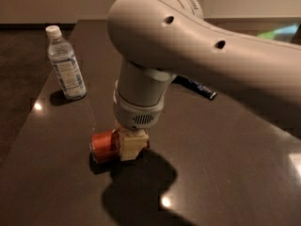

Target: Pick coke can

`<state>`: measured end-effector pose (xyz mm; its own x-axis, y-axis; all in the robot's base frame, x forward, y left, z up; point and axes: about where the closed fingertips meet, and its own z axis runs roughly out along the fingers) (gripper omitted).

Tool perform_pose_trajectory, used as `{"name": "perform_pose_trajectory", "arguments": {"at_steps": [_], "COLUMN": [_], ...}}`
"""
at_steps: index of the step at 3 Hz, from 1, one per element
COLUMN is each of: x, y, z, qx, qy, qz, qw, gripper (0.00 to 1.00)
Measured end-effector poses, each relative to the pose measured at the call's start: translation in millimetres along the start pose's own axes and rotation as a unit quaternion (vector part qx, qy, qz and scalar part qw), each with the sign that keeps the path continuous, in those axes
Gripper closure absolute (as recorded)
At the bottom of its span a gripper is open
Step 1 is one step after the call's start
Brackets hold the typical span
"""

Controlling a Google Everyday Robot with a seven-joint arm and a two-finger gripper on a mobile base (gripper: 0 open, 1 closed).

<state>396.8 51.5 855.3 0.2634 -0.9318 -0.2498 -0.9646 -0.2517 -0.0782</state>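
Note:
The coke can (103,146), red with a silver end, lies on its side on the dark table (225,173) near the front left. My gripper (128,146) hangs straight down from the big grey arm and sits low on the can's right part, covering it. The can's left end sticks out from the gripper. The can rests on the table surface.
A clear water bottle (66,69) with a white cap stands upright at the back left. A dark blue snack bag (200,88) lies behind the arm, mostly hidden. The table's left edge runs close to the bottle, with dark floor beyond it.

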Motion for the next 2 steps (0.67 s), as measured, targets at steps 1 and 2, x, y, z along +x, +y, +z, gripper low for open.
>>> {"name": "perform_pose_trajectory", "arguments": {"at_steps": [1, 2], "x": [3, 13], "y": [-3, -6], "z": [-22, -61], "qx": [0.007, 0.02], "qy": [-0.02, -0.049], "qz": [0.005, 0.011], "qw": [0.9998, 0.9985], "gripper": [0.82, 1.0]}}
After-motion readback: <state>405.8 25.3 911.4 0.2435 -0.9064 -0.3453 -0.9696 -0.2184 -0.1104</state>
